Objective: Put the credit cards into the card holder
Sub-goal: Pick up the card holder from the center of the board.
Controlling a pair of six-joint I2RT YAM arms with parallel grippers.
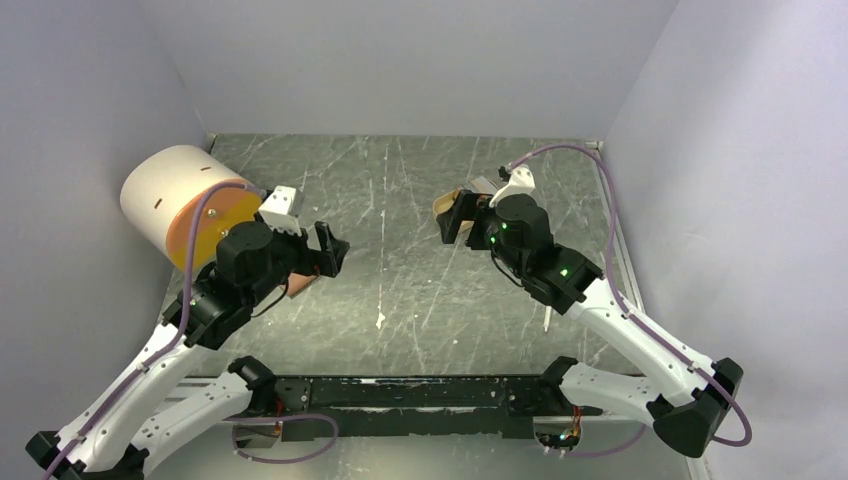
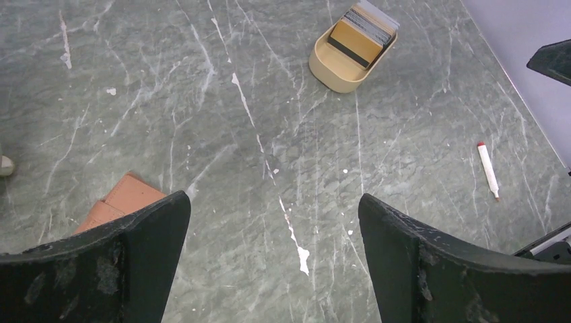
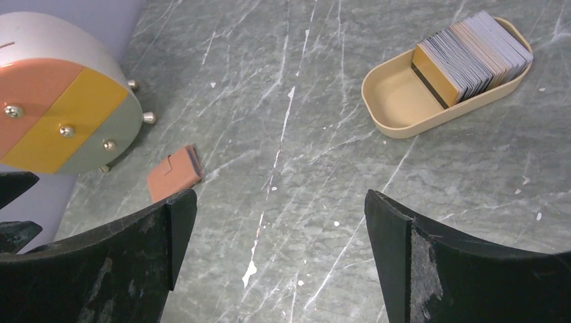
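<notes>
Card holder salmon-pink, folded, cards upright in tray, left pincer and right pincer apart

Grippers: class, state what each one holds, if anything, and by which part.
Nothing: left gripper and right gripper are open and empty; the cards sit in the tray.

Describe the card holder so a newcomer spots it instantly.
Start at the big white drum with the coloured front, left on the table. Beside it lies the card holder. It's the only flat salmon-pink piece; the beige tray opposite holds stacked cards.
</notes>
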